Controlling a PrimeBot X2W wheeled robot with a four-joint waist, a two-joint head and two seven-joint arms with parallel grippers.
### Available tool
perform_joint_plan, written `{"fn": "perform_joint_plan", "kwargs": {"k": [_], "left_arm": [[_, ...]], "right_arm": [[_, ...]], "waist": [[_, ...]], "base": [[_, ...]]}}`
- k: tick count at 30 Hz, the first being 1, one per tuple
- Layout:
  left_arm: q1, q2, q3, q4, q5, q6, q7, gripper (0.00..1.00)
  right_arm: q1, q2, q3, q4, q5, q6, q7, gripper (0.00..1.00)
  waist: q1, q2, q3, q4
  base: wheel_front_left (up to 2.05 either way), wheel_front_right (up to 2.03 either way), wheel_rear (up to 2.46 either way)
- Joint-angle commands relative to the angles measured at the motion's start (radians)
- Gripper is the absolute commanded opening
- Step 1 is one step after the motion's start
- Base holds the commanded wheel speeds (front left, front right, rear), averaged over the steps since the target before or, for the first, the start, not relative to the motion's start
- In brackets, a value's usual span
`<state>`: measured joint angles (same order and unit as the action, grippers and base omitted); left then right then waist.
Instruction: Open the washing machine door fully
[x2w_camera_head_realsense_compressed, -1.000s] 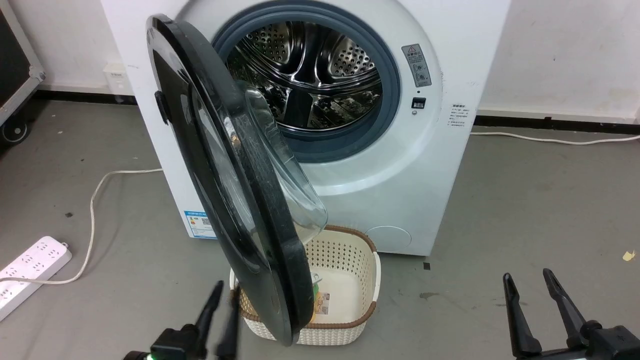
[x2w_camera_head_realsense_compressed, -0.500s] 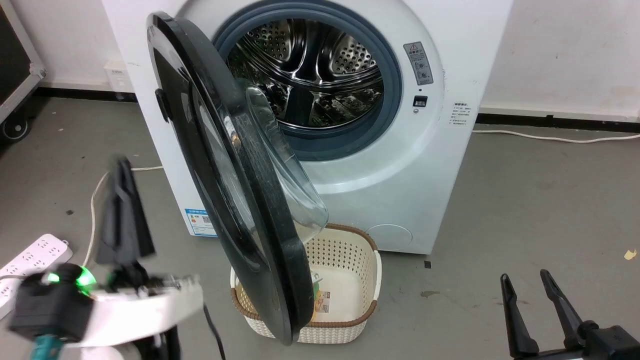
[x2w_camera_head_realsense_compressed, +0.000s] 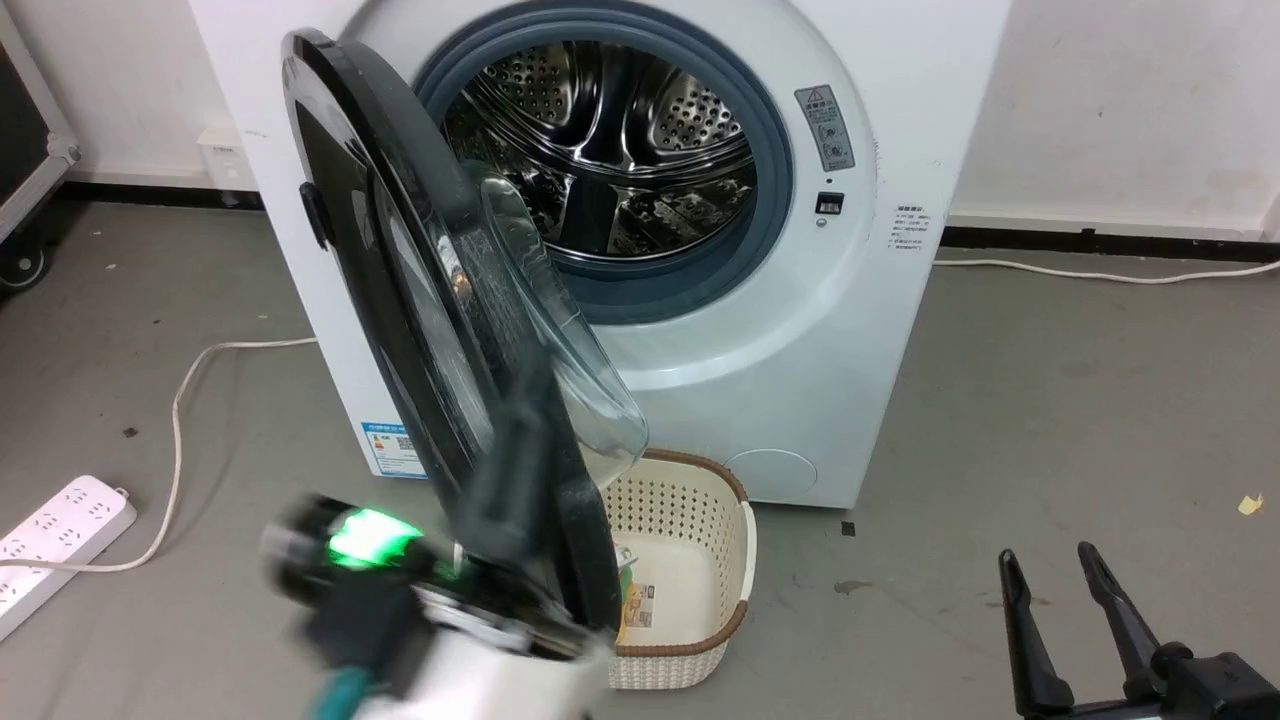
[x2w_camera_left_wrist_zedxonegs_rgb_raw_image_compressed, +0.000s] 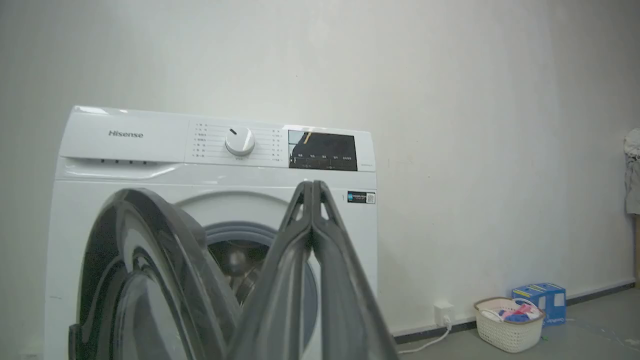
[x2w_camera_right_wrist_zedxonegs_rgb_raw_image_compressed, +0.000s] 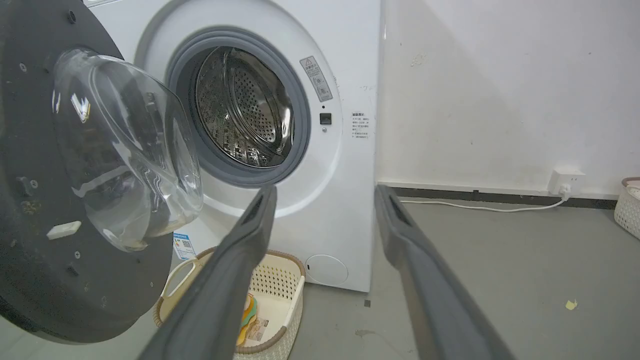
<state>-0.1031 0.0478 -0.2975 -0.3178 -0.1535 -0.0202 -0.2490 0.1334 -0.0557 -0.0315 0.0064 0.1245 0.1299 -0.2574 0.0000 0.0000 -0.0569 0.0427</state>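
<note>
The white washing machine (x2w_camera_head_realsense_compressed: 850, 350) stands ahead with its steel drum (x2w_camera_head_realsense_compressed: 610, 150) exposed. Its glossy black door (x2w_camera_head_realsense_compressed: 400, 290) hangs about half open, its edge turned toward me and the glass bowl window (x2w_camera_head_realsense_compressed: 560, 330) bulging to the right. My left gripper (x2w_camera_head_realsense_compressed: 528, 395) is motion-blurred, low in front of the door's lower rim; whether it touches is unclear. In the left wrist view its fingers (x2w_camera_left_wrist_zedxonegs_rgb_raw_image_compressed: 280, 280) are pressed together, shut on nothing, beside the door (x2w_camera_left_wrist_zedxonegs_rgb_raw_image_compressed: 140, 260). Far off at the lower right, my right gripper (x2w_camera_head_realsense_compressed: 1048, 556) stands open and empty, as the right wrist view (x2w_camera_right_wrist_zedxonegs_rgb_raw_image_compressed: 325, 192) confirms.
A cream perforated basket (x2w_camera_head_realsense_compressed: 700, 500) sits on the floor under the door. A white power strip (x2w_camera_head_realsense_compressed: 50, 540) and its cable (x2w_camera_head_realsense_compressed: 180, 400) lie at the left. Another cable (x2w_camera_head_realsense_compressed: 1100, 275) runs along the wall. A far laundry basket (x2w_camera_left_wrist_zedxonegs_rgb_raw_image_compressed: 507, 325) and blue box (x2w_camera_left_wrist_zedxonegs_rgb_raw_image_compressed: 542, 295) stand by the wall.
My left arm swung from the far left across to the door's lower rim, fingers shut. The camera shifted slightly. The door's angle looks unchanged; the right gripper stayed put.
</note>
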Motion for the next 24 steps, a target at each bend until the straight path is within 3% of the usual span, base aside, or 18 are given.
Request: {"fn": "perform_joint_plan", "kwargs": {"k": [1, 6, 13, 19, 24], "left_arm": [[0.019, 0.002, -0.022, 0.032, -0.008, 0.000, 0.015, 0.00], [0.044, 0.002, -0.110, 0.183, -0.070, 0.017, 0.053, 0.00], [0.034, 0.002, -0.159, 0.387, -0.133, 0.028, 0.051, 0.00], [0.008, 0.007, -0.122, 0.529, -0.154, 0.071, 0.058, 0.00], [-0.008, 0.022, -0.104, 0.566, -0.154, 0.073, 0.033, 0.00]], "right_arm": [[-0.013, 0.005, 0.002, 0.003, 0.005, 0.001, -0.004, 1.00], [-0.017, 0.005, 0.010, 0.007, 0.010, 0.001, -0.004, 1.00], [-0.019, 0.005, 0.011, 0.015, 0.017, 0.001, -0.004, 1.00], [-0.017, 0.005, 0.015, 0.025, 0.026, 0.001, -0.004, 1.00], [-0.007, 0.005, 0.012, 0.033, 0.031, 0.001, -0.004, 1.00]], "waist": [[0.0000, 0.0000, 0.002, -0.001], [0.0000, 0.0000, 0.010, -0.008], [0.0000, 0.0000, 0.020, -0.013], [0.0000, 0.0000, 0.026, -0.008], [0.0000, 0.0000, 0.028, 0.028]], "base": [[0.00, 0.00, 0.00], [0.00, 0.00, 0.00], [0.00, 0.00, 0.00], [0.00, 0.00, 0.00], [0.00, 0.00, 0.00]]}}
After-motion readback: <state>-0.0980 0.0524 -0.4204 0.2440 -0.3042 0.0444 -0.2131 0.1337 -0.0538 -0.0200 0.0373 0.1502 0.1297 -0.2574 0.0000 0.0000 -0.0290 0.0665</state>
